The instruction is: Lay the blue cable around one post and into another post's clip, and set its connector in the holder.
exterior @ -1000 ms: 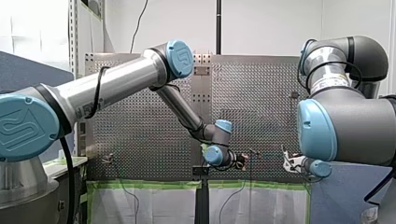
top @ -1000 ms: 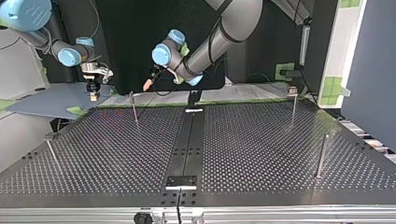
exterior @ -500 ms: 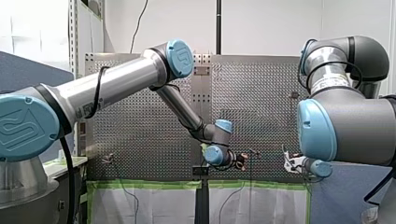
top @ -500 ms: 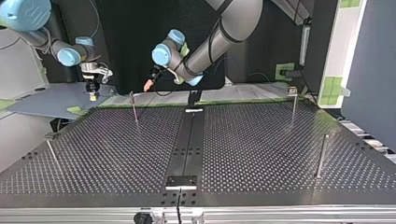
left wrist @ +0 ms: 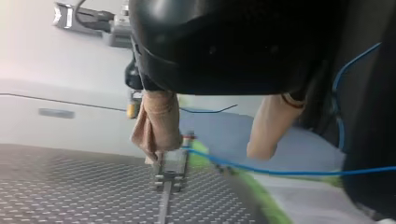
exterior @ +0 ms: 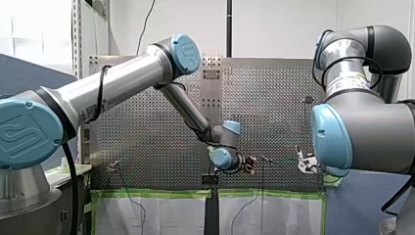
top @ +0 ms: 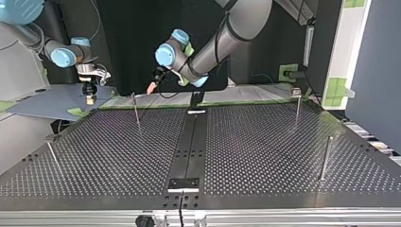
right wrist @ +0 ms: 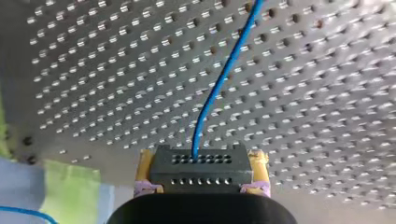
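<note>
Blue cable (right wrist: 219, 79), judged light, limp and slippery: running from the black connector (right wrist: 201, 169), which the right gripper's (right wrist: 201, 161) yellow-padded fingers are clenching near the post (left wrist: 169, 165), and passing by that post ahead of the left gripper's (left wrist: 205, 151) spread, empty fingers; rigid connector body offering the surest hold.

Robotics lab, I'd say: black perforated metal table (top: 260, 142) w/ thin steel posts (top: 325, 158), green tape strips (exterior: 147, 194), plain white walls (exterior: 284, 24).

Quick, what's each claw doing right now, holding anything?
Left gripper: open, gripping nothing.
Right gripper: closed on the black connector of the blue cable.
</note>
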